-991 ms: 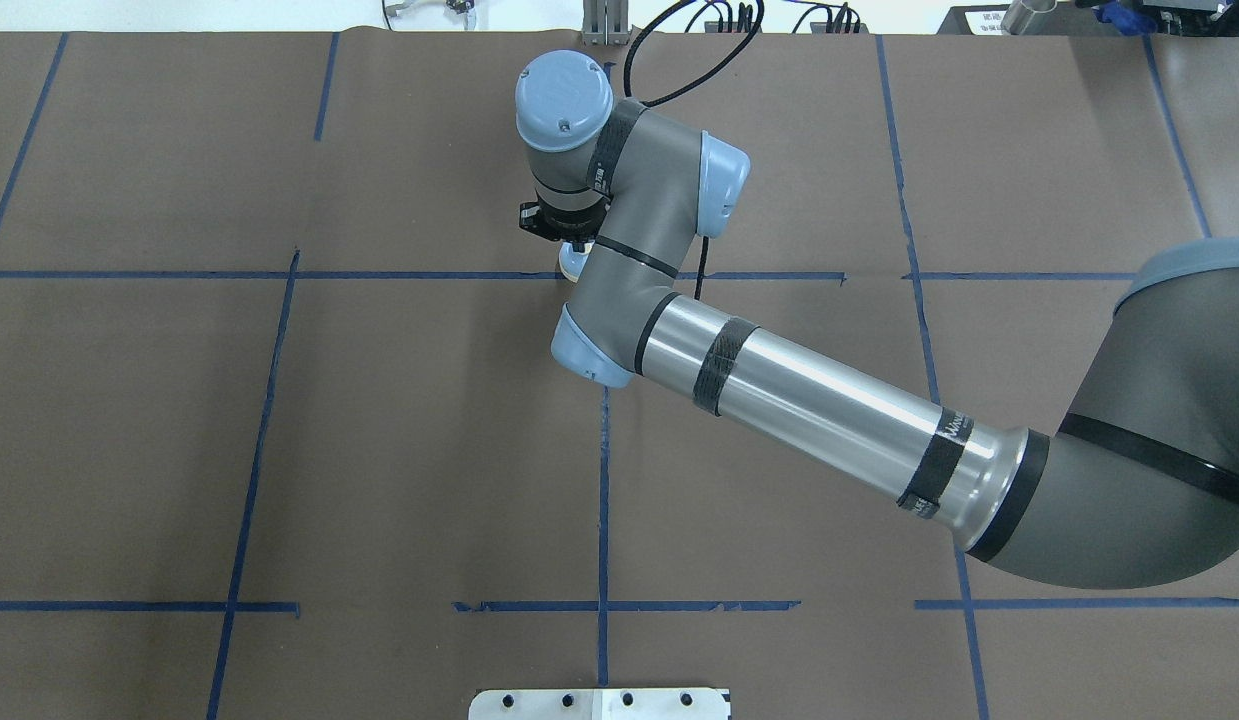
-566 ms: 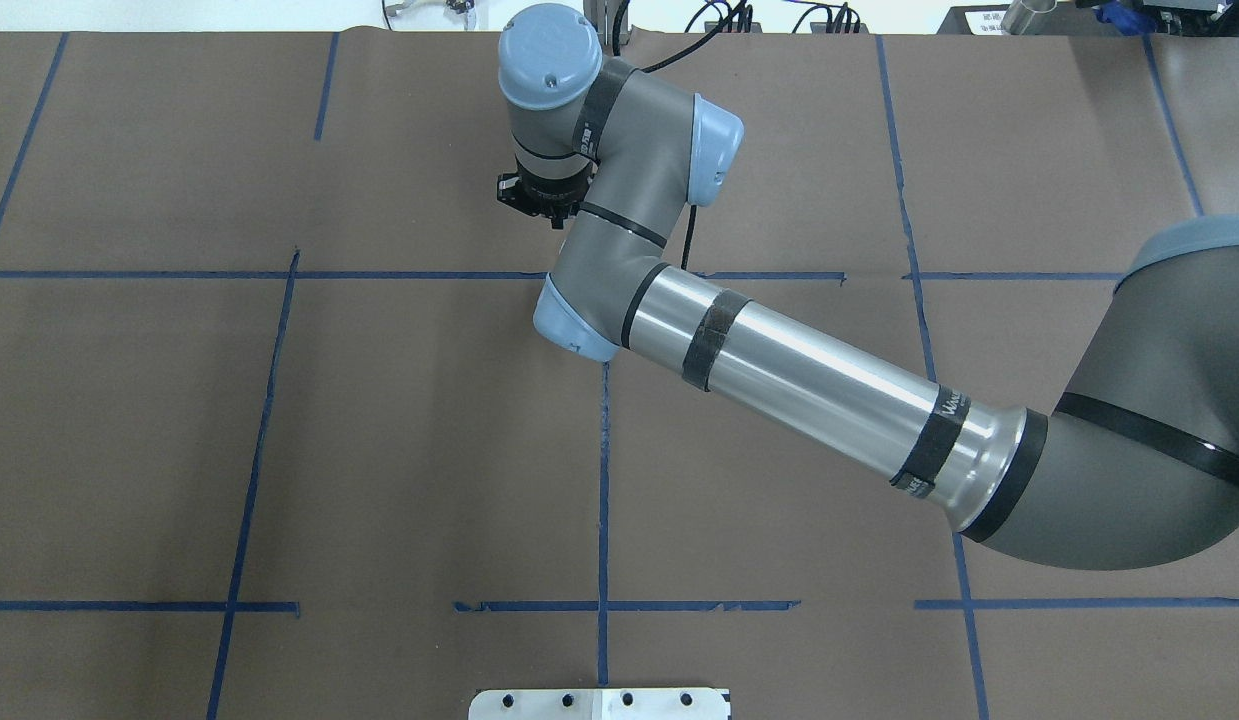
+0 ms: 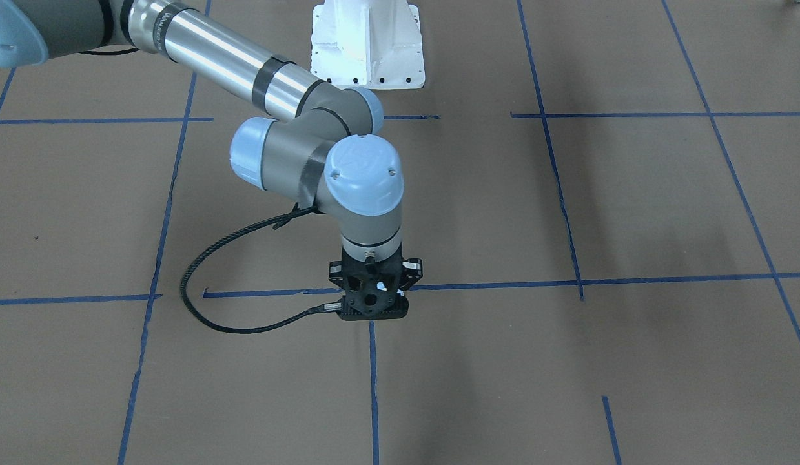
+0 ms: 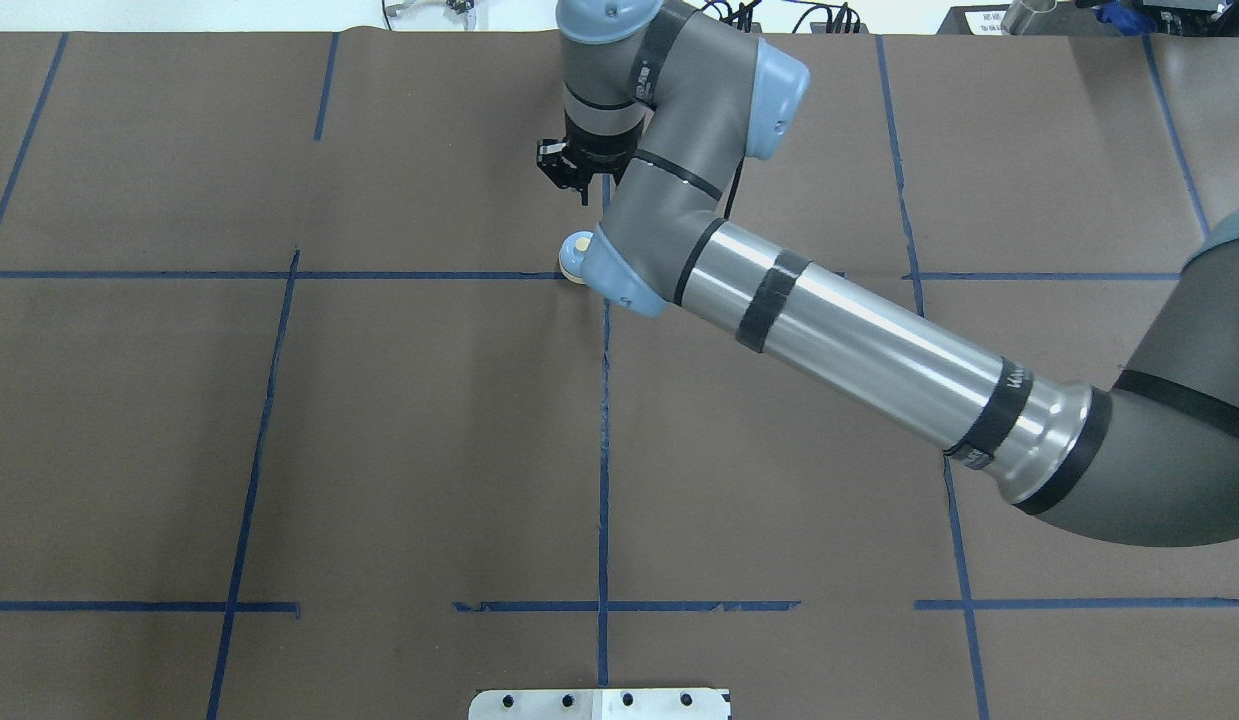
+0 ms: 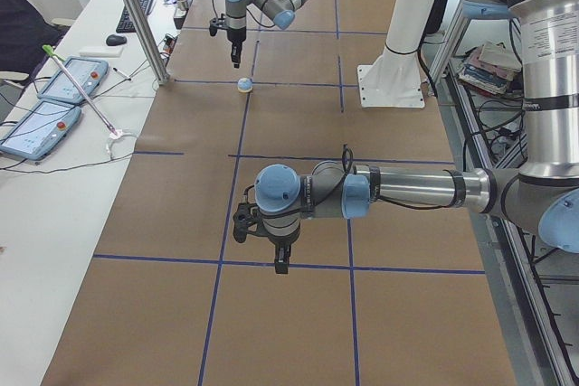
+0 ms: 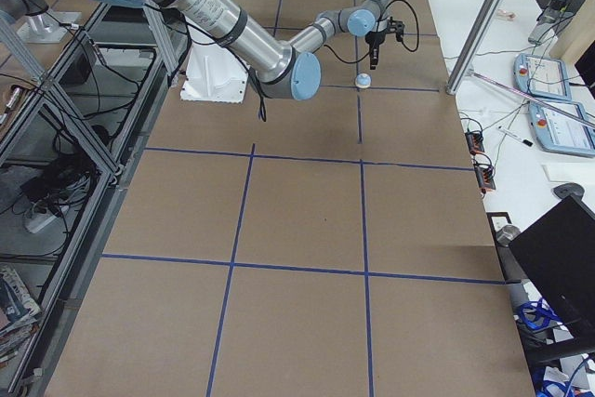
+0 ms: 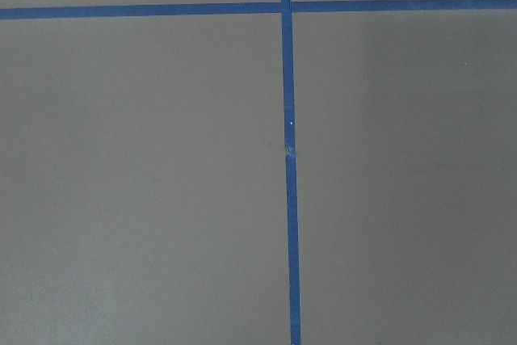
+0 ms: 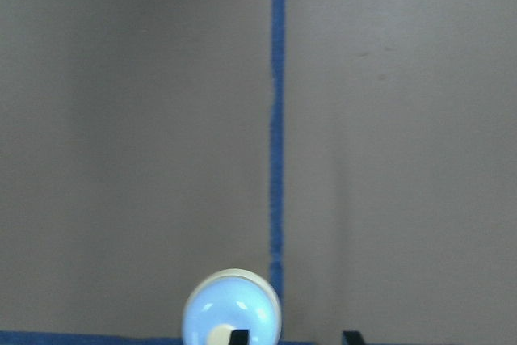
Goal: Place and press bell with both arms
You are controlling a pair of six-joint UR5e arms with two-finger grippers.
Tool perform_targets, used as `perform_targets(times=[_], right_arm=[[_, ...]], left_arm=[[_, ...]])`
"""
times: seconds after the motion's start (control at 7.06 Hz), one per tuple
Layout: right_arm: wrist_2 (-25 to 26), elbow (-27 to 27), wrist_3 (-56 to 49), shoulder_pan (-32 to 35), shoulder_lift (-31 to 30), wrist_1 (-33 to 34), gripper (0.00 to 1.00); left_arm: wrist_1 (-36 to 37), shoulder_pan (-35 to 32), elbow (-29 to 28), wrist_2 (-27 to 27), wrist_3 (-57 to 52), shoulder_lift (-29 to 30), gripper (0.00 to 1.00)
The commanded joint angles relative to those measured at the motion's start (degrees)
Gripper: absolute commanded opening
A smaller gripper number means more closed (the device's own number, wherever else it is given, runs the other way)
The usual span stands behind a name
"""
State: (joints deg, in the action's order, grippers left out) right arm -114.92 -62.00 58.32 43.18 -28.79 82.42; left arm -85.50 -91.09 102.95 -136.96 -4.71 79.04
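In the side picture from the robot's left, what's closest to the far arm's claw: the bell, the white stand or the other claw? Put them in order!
Starting from the right claw:
1. bell, sitting just below it, a little toward the camera.
2. white stand, off to the side where the robot is.
3. left claw, the farthest, right down at the camera's end.

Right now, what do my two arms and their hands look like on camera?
Both arms match: the right arm and left arm have grey joints, light-blue round caps and polished silver tubes wrapped with black bands. A black cable loops to the right hand. Both hands are black; the left hand shows only in the left camera's picture.
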Motion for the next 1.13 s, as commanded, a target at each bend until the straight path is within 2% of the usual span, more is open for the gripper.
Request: perform_targets(times=[0.0,0.14,0.28,0.42,0.85,0.99], right_arm=[[-6.8,-15.0,-14.6,7.5,-13.6,6.5,1.00],[-9.3,-24.0,-21.6,11.4,-23.9,6.7,1.00],[-13.3,-30.0,-30.2,16.4,-32.0,6.7,1.00],[-17.2,-33.7,-36.8,21.7,-39.2,6.9,1.00],[-17.9,-42.6,-55.0,30.4,-59.7,6.7,1.00],[-18.1,-43.6,-60.0,35.0,-65.4,6.8,1.00]], left_arm=[[0.1,0.0,0.1,0.3,-0.1,0.1,1.00],[0.1,0.1,0.2,0.2,0.1,0.1,1.00],[0.2,0.4,0.1,0.4,0.1,0.3,1.00],[0.2,0.5,0.1,0.4,0.1,0.2,1.00],[-1.1,0.3,-0.6,1.3,-0.1,-0.1,1.00],[-0.6,0.2,-0.6,1.8,0.0,-0.4,1.00]])
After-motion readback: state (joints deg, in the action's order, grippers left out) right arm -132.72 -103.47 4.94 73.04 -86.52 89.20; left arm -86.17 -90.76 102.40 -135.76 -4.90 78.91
